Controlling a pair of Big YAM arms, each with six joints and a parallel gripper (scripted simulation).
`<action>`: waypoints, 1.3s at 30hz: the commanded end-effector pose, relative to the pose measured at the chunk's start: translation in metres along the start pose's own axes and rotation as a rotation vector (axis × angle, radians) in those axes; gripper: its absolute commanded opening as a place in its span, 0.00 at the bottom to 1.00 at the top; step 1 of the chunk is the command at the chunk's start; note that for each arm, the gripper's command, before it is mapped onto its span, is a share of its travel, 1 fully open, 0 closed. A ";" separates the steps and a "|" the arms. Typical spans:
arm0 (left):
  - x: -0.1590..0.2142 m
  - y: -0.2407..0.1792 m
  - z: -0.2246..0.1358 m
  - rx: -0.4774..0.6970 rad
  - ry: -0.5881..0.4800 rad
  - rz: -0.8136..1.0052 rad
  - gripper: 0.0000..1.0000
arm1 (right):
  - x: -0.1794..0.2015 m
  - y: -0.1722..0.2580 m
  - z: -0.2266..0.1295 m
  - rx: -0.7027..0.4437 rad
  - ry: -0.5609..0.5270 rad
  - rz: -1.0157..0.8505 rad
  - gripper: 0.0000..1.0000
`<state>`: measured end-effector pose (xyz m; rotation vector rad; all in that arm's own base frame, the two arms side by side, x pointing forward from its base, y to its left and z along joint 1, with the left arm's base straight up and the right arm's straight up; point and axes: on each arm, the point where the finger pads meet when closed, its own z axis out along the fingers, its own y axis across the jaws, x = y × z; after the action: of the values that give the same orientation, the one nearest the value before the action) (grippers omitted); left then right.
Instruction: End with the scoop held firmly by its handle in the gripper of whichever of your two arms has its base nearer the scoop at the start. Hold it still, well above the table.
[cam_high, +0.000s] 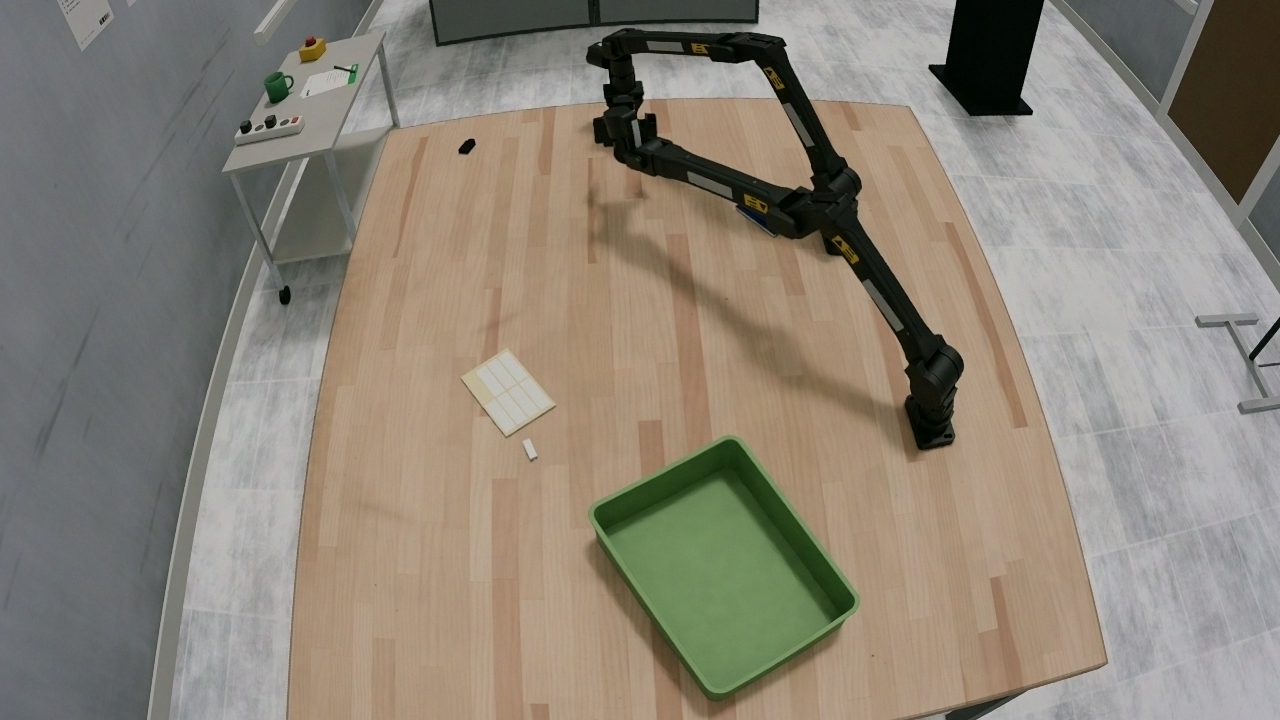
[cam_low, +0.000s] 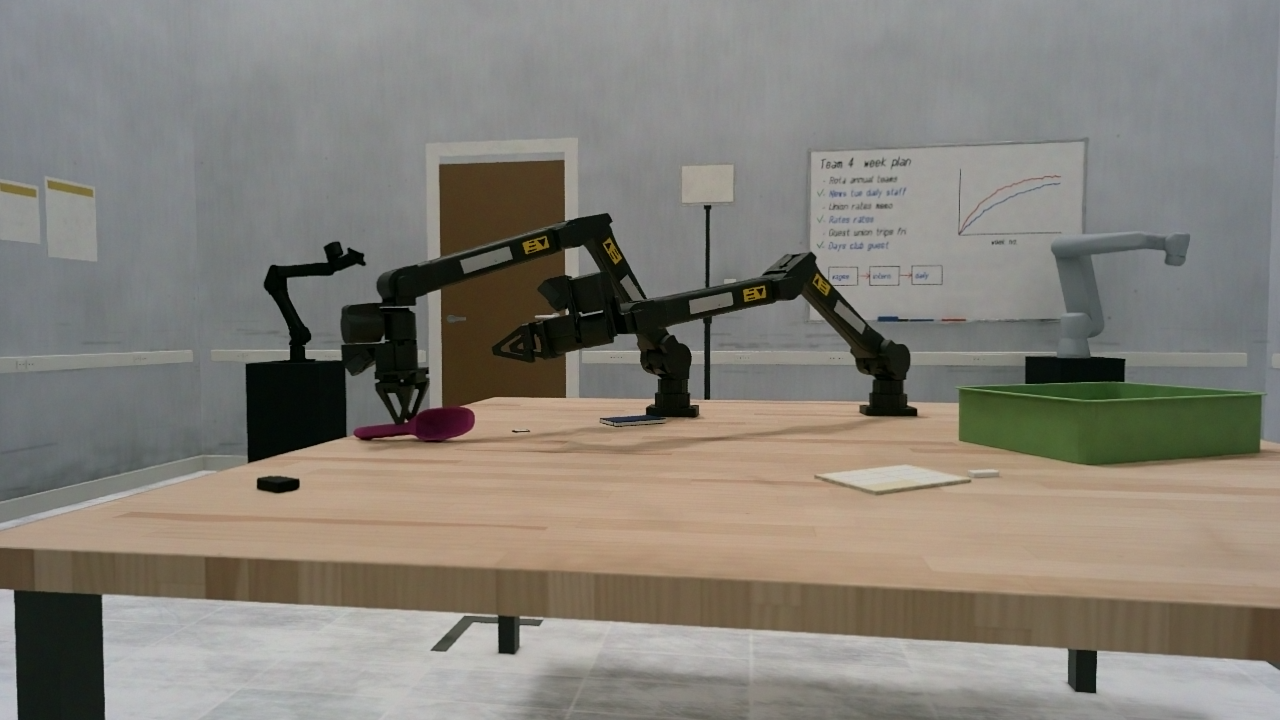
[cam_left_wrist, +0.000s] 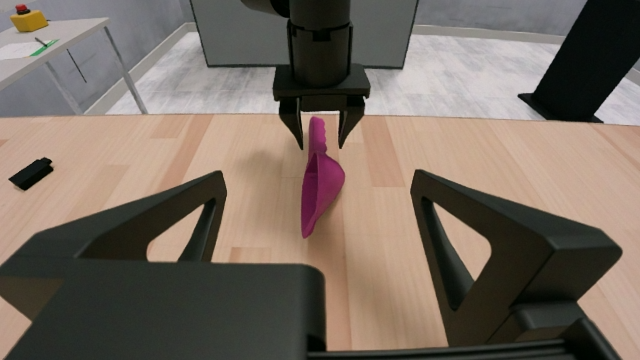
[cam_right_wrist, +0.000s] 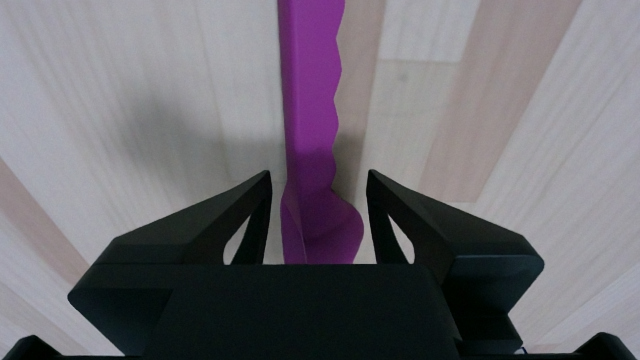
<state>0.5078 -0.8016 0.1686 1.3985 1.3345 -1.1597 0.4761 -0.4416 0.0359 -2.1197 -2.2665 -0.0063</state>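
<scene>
Black, angular arms (cam_high: 796, 125) (cam_low: 501, 255) wear yellow labels and pale rectangular panels.
</scene>
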 end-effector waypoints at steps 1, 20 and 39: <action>-0.029 0.006 0.002 0.003 -0.040 0.032 1.00 | -0.014 0.015 -0.025 -0.043 -0.049 0.027 0.52; -0.029 0.006 0.002 0.003 -0.040 0.032 1.00 | -0.021 0.023 0.004 -0.047 -0.053 0.034 0.52; -0.029 0.006 0.002 0.003 -0.040 0.032 1.00 | -0.013 0.013 0.001 -0.049 -0.056 0.026 0.17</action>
<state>0.5078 -0.8016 0.1673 1.3991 1.3362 -1.1600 0.4813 -0.4464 0.0055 -2.1494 -2.2420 -0.0058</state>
